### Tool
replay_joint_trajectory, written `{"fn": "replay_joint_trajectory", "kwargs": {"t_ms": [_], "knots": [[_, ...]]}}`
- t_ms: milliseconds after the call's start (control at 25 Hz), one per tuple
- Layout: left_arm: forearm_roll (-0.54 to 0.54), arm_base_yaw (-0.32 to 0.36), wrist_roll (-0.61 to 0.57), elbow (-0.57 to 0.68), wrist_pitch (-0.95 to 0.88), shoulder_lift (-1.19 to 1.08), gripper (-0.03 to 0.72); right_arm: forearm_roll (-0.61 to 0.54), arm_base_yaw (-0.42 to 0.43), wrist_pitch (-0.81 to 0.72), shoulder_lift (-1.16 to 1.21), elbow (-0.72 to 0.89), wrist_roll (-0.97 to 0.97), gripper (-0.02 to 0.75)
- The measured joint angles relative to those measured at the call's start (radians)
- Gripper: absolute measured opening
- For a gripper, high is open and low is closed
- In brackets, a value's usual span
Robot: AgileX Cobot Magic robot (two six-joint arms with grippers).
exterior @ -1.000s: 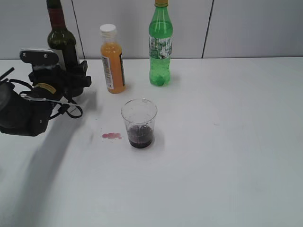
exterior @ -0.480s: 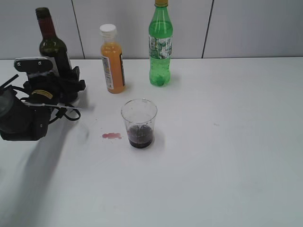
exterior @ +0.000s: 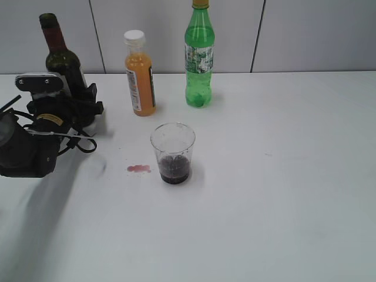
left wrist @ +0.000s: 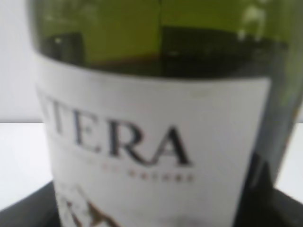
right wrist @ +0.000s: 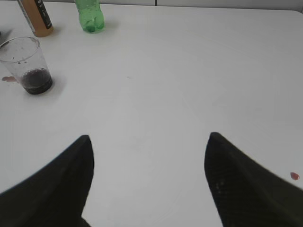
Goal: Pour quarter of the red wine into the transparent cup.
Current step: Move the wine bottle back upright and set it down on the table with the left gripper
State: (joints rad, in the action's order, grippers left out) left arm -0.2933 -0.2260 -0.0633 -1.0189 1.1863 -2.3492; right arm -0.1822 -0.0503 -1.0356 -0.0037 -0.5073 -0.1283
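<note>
Presumably the pouring is finished and the red wine bottle (exterior: 63,61) is being stood upright at the far left of the table (exterior: 282,176); it appears gripped by the left gripper (exterior: 82,106), though whether the jaws clamp it cannot be told. Release and withdrawal seem called for next. Nearer the middle, the transparent cup (exterior: 173,153) is seen upright, speckled, with dark wine at its base. Rightward, the right gripper (right wrist: 149,175) is held spread, empty.

The worktop (exterior: 282,194) is seen at a slant from the front. The left wrist view is pressed against the wine bottle (left wrist: 156,142); the transparent cup (right wrist: 26,64) is shared with the right wrist view.
</note>
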Motion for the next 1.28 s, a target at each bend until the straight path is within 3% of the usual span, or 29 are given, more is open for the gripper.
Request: {"fn": "replay_joint_trajectory", "kwargs": {"t_ms": [840,1280], "knots": [[0.024,0.001,0.002,0.104,0.024,0.059,0.615,0.000,0.000,0.000,0.000,0.000,0.000,0.585],[0.038,0.001,0.002,0.294,0.022,0.169,0.615,0.000,0.000,0.000,0.000,0.000,0.000,0.585]]}}
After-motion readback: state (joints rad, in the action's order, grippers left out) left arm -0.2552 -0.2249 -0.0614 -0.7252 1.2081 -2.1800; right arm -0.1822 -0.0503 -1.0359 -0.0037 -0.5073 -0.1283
